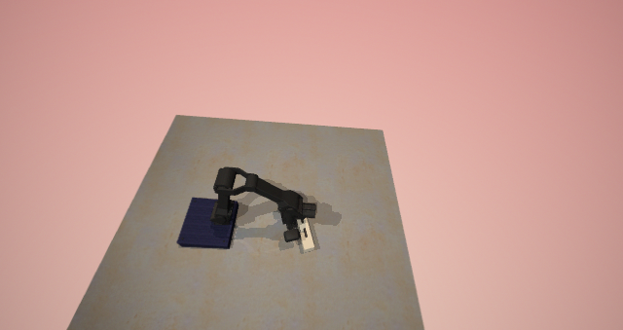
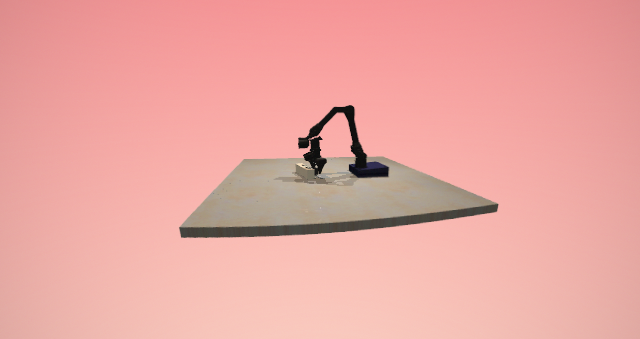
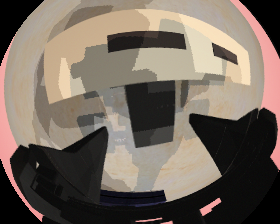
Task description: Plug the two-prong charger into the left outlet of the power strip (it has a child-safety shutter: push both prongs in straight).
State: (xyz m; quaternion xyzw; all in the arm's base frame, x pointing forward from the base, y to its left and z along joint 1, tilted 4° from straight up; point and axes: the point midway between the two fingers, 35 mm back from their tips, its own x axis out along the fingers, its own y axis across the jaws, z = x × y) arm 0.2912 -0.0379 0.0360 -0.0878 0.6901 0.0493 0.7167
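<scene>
The cream power strip (image 1: 308,244) (image 2: 301,170) (image 3: 206,60) stands on the table beside my gripper (image 2: 318,173) (image 3: 149,123). In the wrist view it spans the upper part, with a long dark slot (image 3: 146,42) near its middle and a shorter dark slot (image 3: 224,53) towards its right end. A dark block, seemingly the charger (image 3: 152,107), shows just below the strip's near edge, in the gap between my fingers. My gripper is open, with one finger on each side of the block and not closed on it. The prongs cannot be made out. The top and exterior views do not show the block clearly.
The dark blue base block (image 1: 201,228) (image 2: 372,170) (image 3: 133,196) carries the arm on the table (image 1: 292,291) (image 2: 320,214). The arm arches from it to the strip, and its wrist hangs close over one end of the strip. Arm shadows fall across the strip and table.
</scene>
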